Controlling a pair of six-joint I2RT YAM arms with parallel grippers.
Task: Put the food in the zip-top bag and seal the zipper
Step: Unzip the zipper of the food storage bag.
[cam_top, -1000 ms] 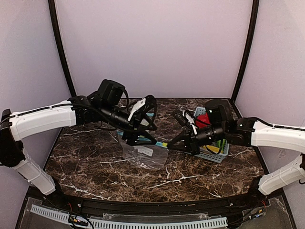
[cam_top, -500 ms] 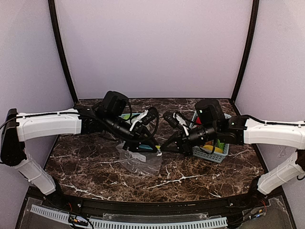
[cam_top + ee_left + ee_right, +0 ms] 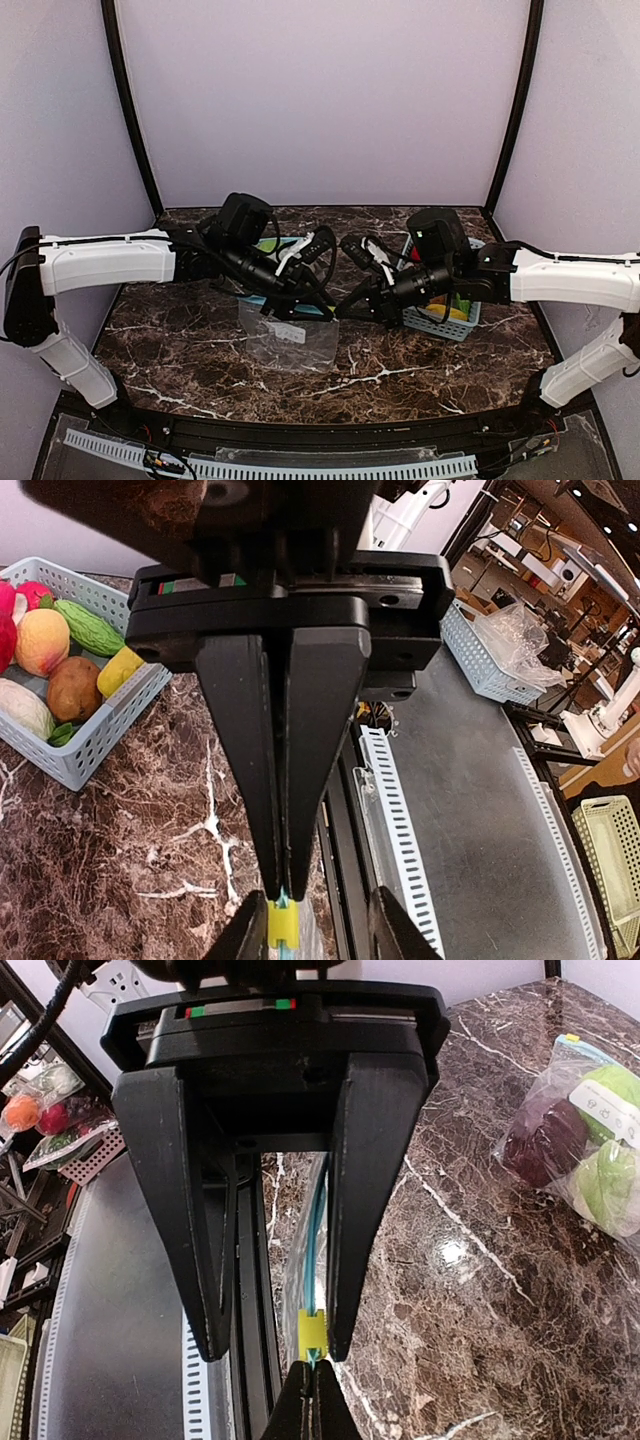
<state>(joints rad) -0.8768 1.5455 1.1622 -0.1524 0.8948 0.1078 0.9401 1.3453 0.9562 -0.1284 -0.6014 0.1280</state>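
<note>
The clear zip-top bag [image 3: 290, 340] hangs by its top edge just over the marble table, and I see nothing inside it. My right gripper [image 3: 316, 1400] is shut on the end of its teal zipper strip [image 3: 316, 1250], right beside the yellow slider [image 3: 312, 1332]. My left gripper [image 3: 320, 935] faces it with jaws partly apart, straddling the strip. The slider [image 3: 282, 923] rests against one left finger, with a gap to the other. In the top view the two grippers [image 3: 325, 308] [image 3: 345, 312] meet tip to tip. The food [image 3: 45, 640] lies in the light-blue basket [image 3: 95, 735].
The basket [image 3: 440, 322] stands at the right under my right arm. A second bag [image 3: 570, 1140] holding purple and green pieces lies further back on the table [image 3: 268, 244]. A black rail with a white perforated strip [image 3: 270, 465] runs along the near edge.
My right gripper has moved left until its tips meet the left gripper. The left jaws have narrowed around the zipper strip. The bag has shifted a little left and hangs straighter.
</note>
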